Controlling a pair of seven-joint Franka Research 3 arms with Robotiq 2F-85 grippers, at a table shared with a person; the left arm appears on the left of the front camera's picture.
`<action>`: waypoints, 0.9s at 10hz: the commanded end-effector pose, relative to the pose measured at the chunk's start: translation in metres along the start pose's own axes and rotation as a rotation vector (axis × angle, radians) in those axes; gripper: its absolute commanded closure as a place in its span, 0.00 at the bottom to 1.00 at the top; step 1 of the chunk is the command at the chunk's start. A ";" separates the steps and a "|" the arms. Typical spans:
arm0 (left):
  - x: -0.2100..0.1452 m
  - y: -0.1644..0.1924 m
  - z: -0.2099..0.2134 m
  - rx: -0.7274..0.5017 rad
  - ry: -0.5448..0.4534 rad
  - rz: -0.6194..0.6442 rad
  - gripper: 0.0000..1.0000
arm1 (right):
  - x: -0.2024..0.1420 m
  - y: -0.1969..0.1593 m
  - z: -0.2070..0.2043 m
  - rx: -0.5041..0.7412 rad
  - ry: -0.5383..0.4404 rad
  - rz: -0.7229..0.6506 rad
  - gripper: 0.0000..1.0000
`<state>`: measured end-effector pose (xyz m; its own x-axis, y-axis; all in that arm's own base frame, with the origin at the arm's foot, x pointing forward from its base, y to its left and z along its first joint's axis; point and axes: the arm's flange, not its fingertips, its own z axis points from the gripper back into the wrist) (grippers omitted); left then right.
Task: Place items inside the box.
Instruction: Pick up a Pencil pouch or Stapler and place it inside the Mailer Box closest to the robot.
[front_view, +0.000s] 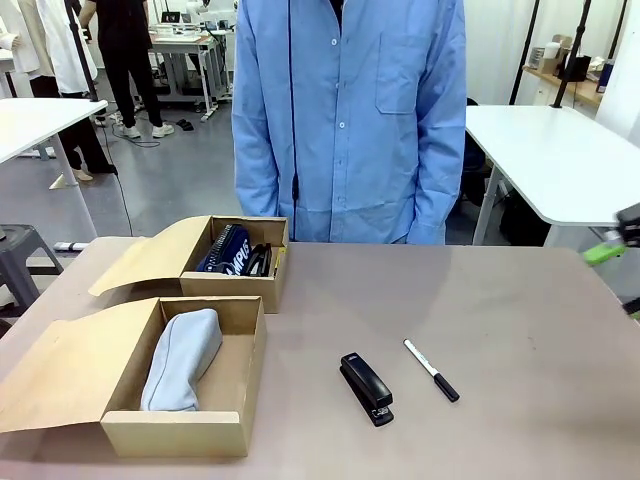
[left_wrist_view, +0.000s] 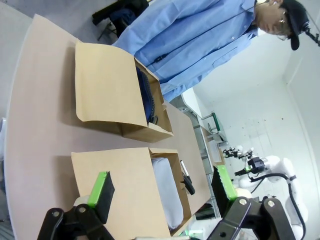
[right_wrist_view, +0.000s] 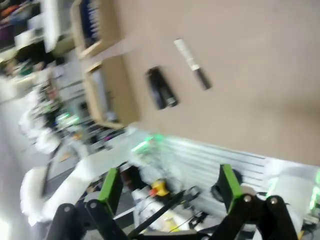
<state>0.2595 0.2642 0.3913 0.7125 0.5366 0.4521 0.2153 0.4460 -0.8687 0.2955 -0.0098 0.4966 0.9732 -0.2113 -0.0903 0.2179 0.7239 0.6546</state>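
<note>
Nearest the camera, at the table's (front_view: 520, 310) near left, sits an open cardboard box (front_view: 180, 432) with the grey zip fabric pencil pouch (front_view: 183, 358) lying inside along its left wall. Just beyond it, a second open box (front_view: 232, 288) holds the navy pouch with white lettering (front_view: 223, 248), and the yellow-black utility knife (front_view: 270, 261) stands against the right wall. On the bare tabletop near the middle lies the black stapler (front_view: 366, 388). The white-black marker pen (front_view: 431, 370) is close on its right, not touching it. A person in a blue shirt (front_view: 350, 120) stands at the far side. The left gripper (left_wrist_view: 162, 185) is off to the side of the near box, fingers spread and empty. The right gripper (right_wrist_view: 167, 185), blurred, is likewise spread with nothing between its pads, out past the table's right edge.
</note>
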 end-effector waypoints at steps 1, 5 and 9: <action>0.001 0.000 -0.001 -0.018 -0.016 -0.022 0.00 | -0.016 0.024 -0.039 -0.415 0.003 0.041 0.00; 0.001 0.000 -0.001 -0.018 -0.016 -0.022 0.00 | -0.017 0.041 -0.038 -0.292 -0.009 0.056 0.00; 0.001 0.000 -0.001 -0.018 -0.016 -0.022 0.00 | -0.012 0.101 -0.099 -0.506 0.021 0.207 0.00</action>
<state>0.2596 0.2643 0.3907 0.7132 0.5369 0.4508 0.2141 0.4455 -0.8693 0.2947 0.1119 0.4911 0.9996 -0.0267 -0.0047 0.0269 0.9560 0.2922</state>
